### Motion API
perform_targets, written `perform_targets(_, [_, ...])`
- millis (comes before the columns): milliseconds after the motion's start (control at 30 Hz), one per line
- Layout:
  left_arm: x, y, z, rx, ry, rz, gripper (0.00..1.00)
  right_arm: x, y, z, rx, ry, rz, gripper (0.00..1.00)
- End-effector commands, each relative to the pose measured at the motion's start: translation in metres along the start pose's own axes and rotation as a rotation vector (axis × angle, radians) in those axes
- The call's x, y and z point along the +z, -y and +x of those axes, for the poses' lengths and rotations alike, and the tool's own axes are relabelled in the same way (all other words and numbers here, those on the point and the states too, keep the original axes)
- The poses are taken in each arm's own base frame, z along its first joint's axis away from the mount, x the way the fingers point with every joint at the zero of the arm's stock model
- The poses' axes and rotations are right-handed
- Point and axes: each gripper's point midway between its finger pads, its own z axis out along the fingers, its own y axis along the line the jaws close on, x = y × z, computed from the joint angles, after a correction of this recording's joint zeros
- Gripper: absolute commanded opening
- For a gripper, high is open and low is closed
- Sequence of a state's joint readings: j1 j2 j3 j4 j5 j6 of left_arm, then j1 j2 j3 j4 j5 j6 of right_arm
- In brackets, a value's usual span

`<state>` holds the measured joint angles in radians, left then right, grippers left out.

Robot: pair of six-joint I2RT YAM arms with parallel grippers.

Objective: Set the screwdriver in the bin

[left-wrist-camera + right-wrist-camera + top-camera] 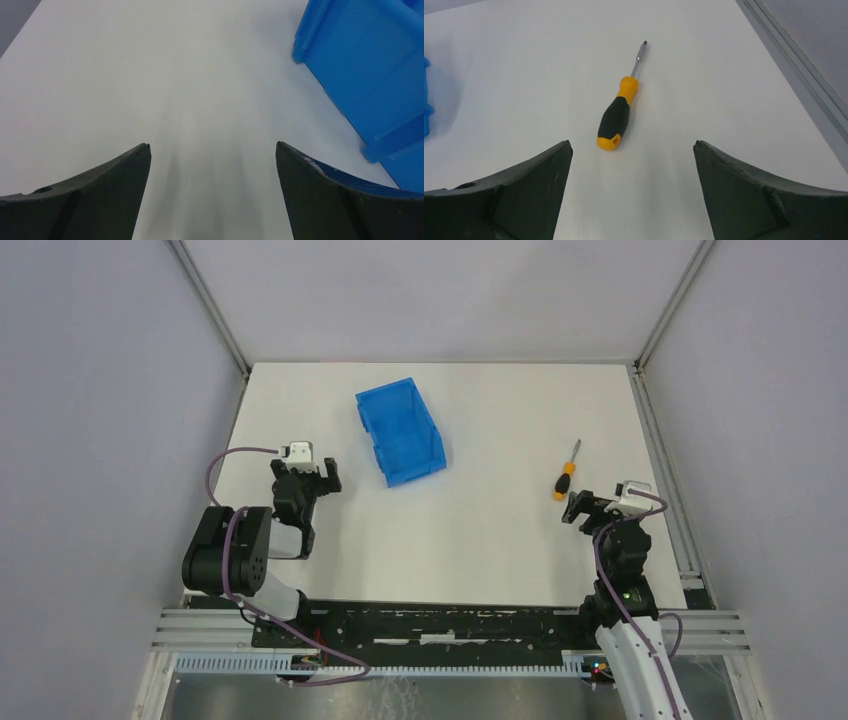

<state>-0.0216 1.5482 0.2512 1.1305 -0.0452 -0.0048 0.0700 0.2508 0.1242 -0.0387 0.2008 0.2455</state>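
1. Screwdriver (616, 120): lies flat on the white surface (480, 540), right side, orange butt toward the robot, tip pointing away. Not held, not in the bin.
2. Bin (405, 430): blue, open side up, standing left of centre and well apart from the screwdriver.
3. Right hand (631, 145): fingers spread wide, holding nothing, just short of the handle's butt and roughly in line with it.
4. Left hand (212, 146): fingers apart, holding nothing, just beside the bin's left wall.
5. Risks, judged:
   - The rounded handle could roll or skid if one finger meets it first.
   - Closing on the thin shaft instead of the handle could let the tool pivot or slip.
   - The carry to the bin is long for the right arm, so an early release would drop the tool short or onto the bin's rim.
6. Surroundings: the metal frame rail (794, 65) runs near the screwdriver's right. The left hand beside the bin is the one body near the drop point.
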Motion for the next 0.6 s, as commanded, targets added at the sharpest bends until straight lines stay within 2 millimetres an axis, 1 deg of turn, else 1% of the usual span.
perform_targets(0, [0.001,0.0,-0.013,-0.024,0.043,0.003,1.0,0.002,0.009,-0.028,-0.004,0.058,0.067,0.98])
perform_targets(67, [0.001,0.0,-0.013,-0.024,0.043,0.003,1.0,0.003,0.003,-0.06,0.034,0.11,0.066,0.98])
perform_targets(100, [0.001,0.0,-0.013,-0.024,0.044,0.003,1.0,0.005,-0.005,-0.071,0.02,0.115,0.03,0.98])
perform_targets(133, [0.001,0.0,-0.013,-0.024,0.043,0.003,1.0,0.006,-0.012,-0.088,0.012,0.138,0.001,0.98])
perform_targets(167, [0.001,0.0,-0.013,-0.024,0.043,0.002,1.0,0.008,-0.022,-0.1,0.0,0.139,-0.04,0.98])
perform_targets(200, [0.001,0.0,-0.013,-0.024,0.043,0.002,1.0,0.009,-0.032,-0.121,-0.025,0.164,-0.079,0.98])
perform_targets(233, [0.001,0.0,-0.013,-0.024,0.044,0.003,1.0,0.016,-0.04,-0.131,-0.031,0.146,-0.105,0.98])
perform_targets(267, [0.001,0.0,-0.013,-0.024,0.044,0.002,1.0,0.02,-0.048,-0.152,-0.039,0.141,-0.123,0.98])
perform_targets(300, [0.001,0.0,-0.013,-0.024,0.043,0.003,1.0,0.03,-0.056,-0.163,-0.052,0.09,-0.136,0.98])
perform_targets(333, [0.001,0.0,-0.013,-0.024,0.044,0.002,1.0,0.045,-0.062,-0.161,-0.072,0.001,-0.14,0.98])
perform_targets(367, [0.001,0.0,-0.012,-0.024,0.042,0.003,1.0,0.058,-0.067,-0.173,-0.084,-0.062,-0.131,0.98])
perform_targets(400, [0.001,0.0,-0.013,-0.024,0.043,0.003,1.0,0.075,-0.065,-0.163,-0.103,-0.184,-0.095,0.98])
perform_targets(433, [0.001,0.0,-0.012,-0.024,0.042,0.002,1.0,0.089,-0.065,-0.173,-0.119,-0.247,-0.063,0.98])
perform_targets(467, [0.001,0.0,-0.013,-0.023,0.043,0.003,1.0,0.104,-0.062,-0.168,-0.142,-0.348,-0.021,0.98])
perform_targets(500, [0.001,0.0,-0.013,-0.024,0.044,0.003,1.0,0.118,-0.06,-0.154,-0.171,-0.442,0.003,0.98])
perform_targets(533, [0.001,0.0,-0.013,-0.024,0.043,0.002,1.0,0.129,-0.058,-0.148,-0.185,-0.487,0.022,0.97])
perform_targets(567, [0.001,0.0,-0.013,-0.024,0.044,0.003,1.0,0.141,-0.054,-0.132,-0.194,-0.538,0.044,0.96])
